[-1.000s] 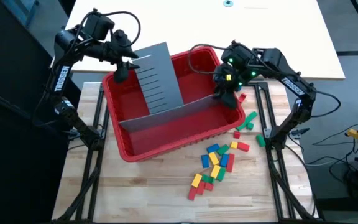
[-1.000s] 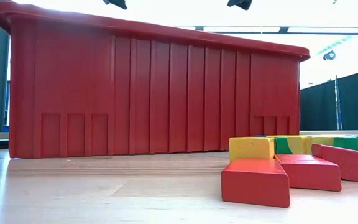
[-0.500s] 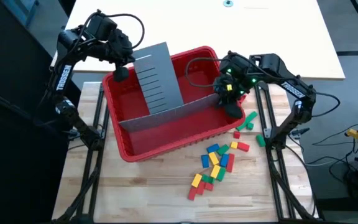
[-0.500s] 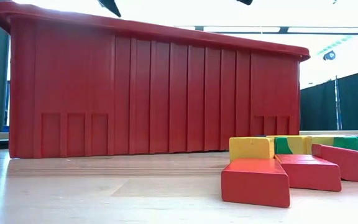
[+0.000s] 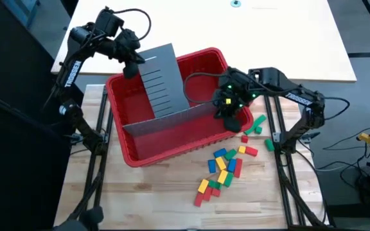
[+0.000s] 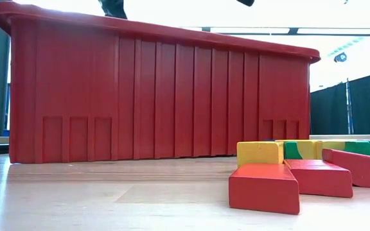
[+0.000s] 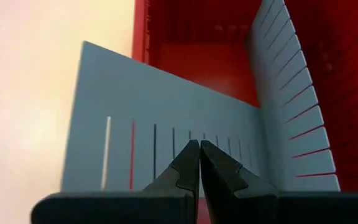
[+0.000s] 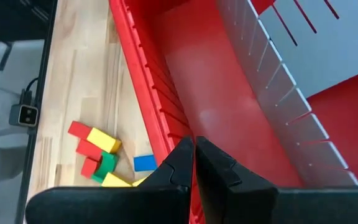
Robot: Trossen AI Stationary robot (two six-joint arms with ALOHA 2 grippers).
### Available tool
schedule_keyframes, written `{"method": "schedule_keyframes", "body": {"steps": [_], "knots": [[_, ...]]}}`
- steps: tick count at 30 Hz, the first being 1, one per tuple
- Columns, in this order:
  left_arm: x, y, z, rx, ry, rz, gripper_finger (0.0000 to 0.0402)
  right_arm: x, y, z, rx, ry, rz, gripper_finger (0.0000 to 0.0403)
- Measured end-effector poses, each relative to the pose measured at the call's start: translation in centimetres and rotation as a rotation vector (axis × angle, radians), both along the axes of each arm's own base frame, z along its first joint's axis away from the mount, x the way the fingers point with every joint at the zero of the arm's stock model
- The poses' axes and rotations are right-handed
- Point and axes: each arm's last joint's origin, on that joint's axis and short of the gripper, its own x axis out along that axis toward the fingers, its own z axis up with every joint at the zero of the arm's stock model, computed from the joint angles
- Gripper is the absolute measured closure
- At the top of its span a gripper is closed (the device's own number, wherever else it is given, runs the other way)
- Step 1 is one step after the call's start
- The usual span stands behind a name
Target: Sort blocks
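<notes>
Wooden-looking blocks (image 5: 222,168), light, stiff, smooth, best pinched across long flat sides; left gripper (image 7: 199,163) and right gripper (image 8: 194,160) jaws closed, empty.

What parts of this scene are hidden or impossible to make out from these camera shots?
- Low view: the red bin wall blocks everything inside it and behind it.
- Low view: both arms are cut off by the top edge.
- High view: the right tool and arm cover the bin corner; any block beneath cannot be seen.
- Left wrist view: the grey panel hides the bin floor behind it.
</notes>
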Motion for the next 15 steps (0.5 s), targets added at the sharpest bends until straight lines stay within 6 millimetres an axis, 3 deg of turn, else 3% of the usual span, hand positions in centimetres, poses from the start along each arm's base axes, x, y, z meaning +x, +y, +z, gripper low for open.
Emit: {"method": "schedule_keyframes", "body": {"steps": [7, 15], "knots": [[-0.4, -0.5, -2.0, -0.002, -0.024, 0.022, 0.0402, -1.1, 0.2, -2.0, 0.047, -0.066, -0.077, 0.0403], [-2.2, -1.5, -4.4, 0.067, -0.154, 0.116, 0.0402, -3.2, 0.6, -3.6, 0.067, -0.15, -0.154, 0.0403]]}}
